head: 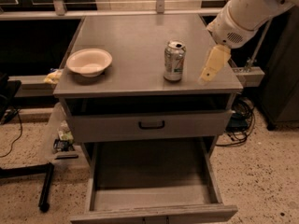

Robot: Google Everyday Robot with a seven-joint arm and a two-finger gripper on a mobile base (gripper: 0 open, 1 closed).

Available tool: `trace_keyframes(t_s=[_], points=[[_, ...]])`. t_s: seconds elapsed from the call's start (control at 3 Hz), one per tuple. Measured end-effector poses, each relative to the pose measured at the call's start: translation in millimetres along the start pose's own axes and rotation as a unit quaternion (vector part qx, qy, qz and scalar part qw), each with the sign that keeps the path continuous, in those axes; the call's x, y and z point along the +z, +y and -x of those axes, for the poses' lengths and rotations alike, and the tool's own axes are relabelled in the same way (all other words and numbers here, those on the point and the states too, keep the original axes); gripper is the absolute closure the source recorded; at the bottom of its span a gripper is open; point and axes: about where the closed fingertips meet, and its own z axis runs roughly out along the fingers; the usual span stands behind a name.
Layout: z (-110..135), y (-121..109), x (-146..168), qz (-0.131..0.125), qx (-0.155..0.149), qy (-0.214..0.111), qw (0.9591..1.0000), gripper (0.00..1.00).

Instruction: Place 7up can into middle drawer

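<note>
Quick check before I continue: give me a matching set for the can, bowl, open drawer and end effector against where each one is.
1 7up can
2 bowl
3 middle drawer
4 end effector

A pulled out open
B cabinet top, left side
C in the air, right of the can
D upright on the top, right of centre

Pairs: 1-D, 2-B, 3-A, 4-C

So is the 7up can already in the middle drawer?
No, the 7up can stands on the cabinet top, with the gripper beside it, not touching.
</note>
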Motion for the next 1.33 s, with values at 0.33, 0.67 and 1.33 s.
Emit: trace_keyframes(t_s=[0.33, 0.67, 1.33], points=[[15, -25, 26, 0.010, 0.010, -0.028, 0.9995, 0.00], [28, -42, 51, 0.023, 0.025, -0.053, 0.9980, 0.00], [55, -37, 87, 0.063, 0.057, -0.106, 0.9908, 0.00]])
